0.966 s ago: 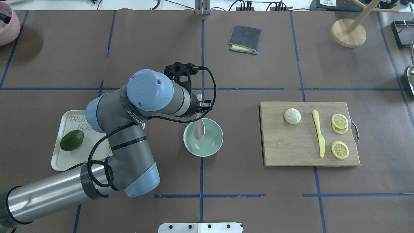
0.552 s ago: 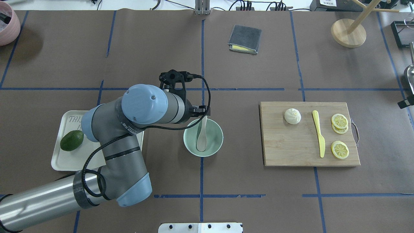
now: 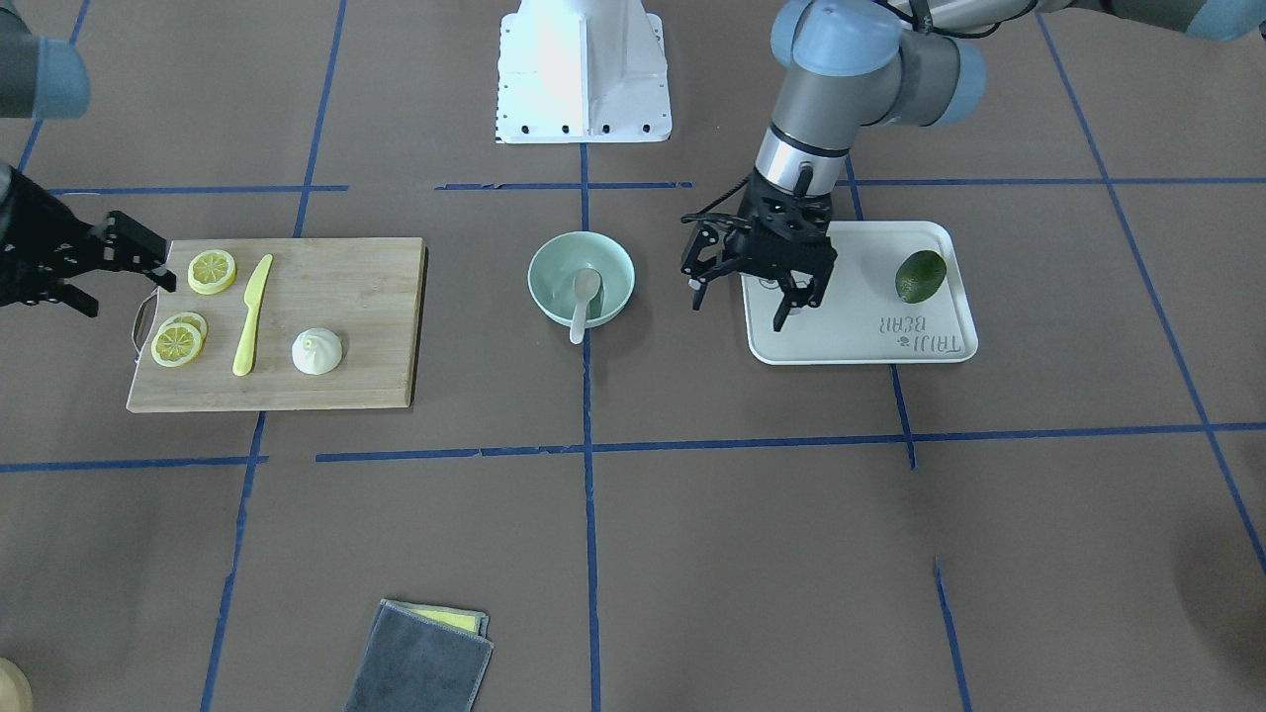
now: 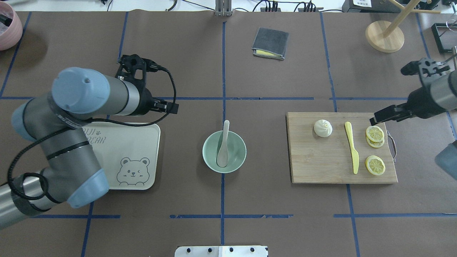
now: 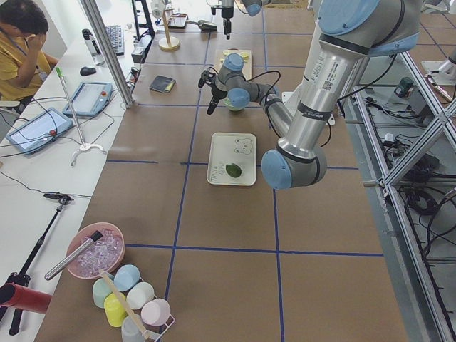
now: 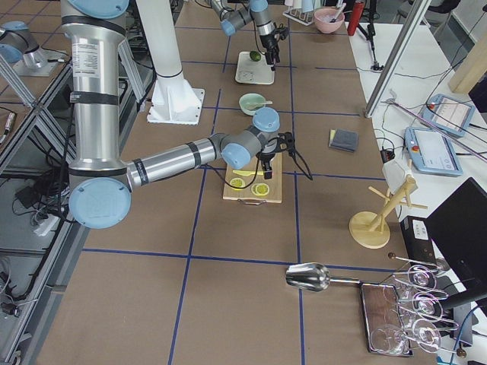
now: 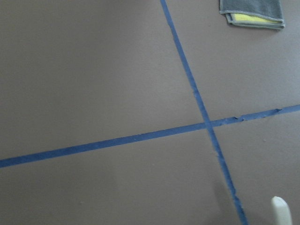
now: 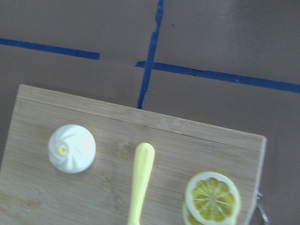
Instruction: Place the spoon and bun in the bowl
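Brown paper covers the table (image 4: 221,200), and blue tape lines cross it. Near the middle of the overhead view sits the green bowl (image 4: 240,157). The spoon (image 4: 222,153) lies in it. Its scoop is down in the bottom, and its handle leans on the rim on the upper side of the picture and pokes out a little past it.

On the right side of that view is a wooden board (image 4: 321,164). The bun (image 4: 322,128) sits on the upper left part of the board, well apart from the bowl. To the right of the bun lies a yellow knife (image 4: 351,148), near it but not touching. Lemon slices (image 4: 375,135) are at the right end of the board. Two are stacked on top of each other, and one more lies lower down.

The left claw (image 3: 740,302) shows best in the front-facing view. It hangs just to the right of the bowl, over the left edge of a white tray (image 3: 851,336). Its fingers are spread wide and it holds nothing. A green avocado (image 3: 920,275) lies on the upper right part of the tray.

The right claw (image 3: 131,299) is at the left edge of the same view, by the lemon end of the board. Its two fingers are apart and it holds nothing.

A folded grey cloth (image 4: 270,43) lies near the top middle of the overhead view.
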Tool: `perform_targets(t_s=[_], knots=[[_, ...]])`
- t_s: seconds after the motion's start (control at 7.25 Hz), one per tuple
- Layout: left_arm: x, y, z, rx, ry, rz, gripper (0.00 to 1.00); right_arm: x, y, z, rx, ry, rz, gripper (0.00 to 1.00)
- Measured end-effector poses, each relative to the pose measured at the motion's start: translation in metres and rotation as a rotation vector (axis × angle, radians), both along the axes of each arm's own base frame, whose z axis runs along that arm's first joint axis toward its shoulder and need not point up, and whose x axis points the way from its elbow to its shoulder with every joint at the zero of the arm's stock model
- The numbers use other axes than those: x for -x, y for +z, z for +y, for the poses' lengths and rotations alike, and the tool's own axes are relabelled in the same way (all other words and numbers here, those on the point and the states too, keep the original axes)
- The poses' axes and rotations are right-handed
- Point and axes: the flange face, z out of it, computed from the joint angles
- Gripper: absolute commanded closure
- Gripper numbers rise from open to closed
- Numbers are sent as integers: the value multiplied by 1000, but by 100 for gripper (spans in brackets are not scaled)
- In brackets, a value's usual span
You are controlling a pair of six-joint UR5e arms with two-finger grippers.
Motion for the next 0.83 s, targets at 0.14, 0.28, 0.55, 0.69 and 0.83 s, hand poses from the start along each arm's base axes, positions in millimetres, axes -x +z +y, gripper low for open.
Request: perform_targets(t_s=[0.14, 0.28, 0.55, 0.69, 0.83], knots=[[27, 18, -4, -4, 16, -22, 1, 45, -23, 7, 25, 33, -10, 1], [41, 29, -5, -4, 23, -34, 1, 81, -35, 16, 38, 64, -2, 5], [47, 35, -5, 1, 20, -41, 1, 131, -32, 14, 31, 96, 41, 5], [47, 35, -5, 3, 19, -40, 1, 148, -27, 3, 34, 102, 60, 5], [47, 35, -5, 4, 19, -39, 1, 156, -21, -4, 36, 106, 75, 7]])
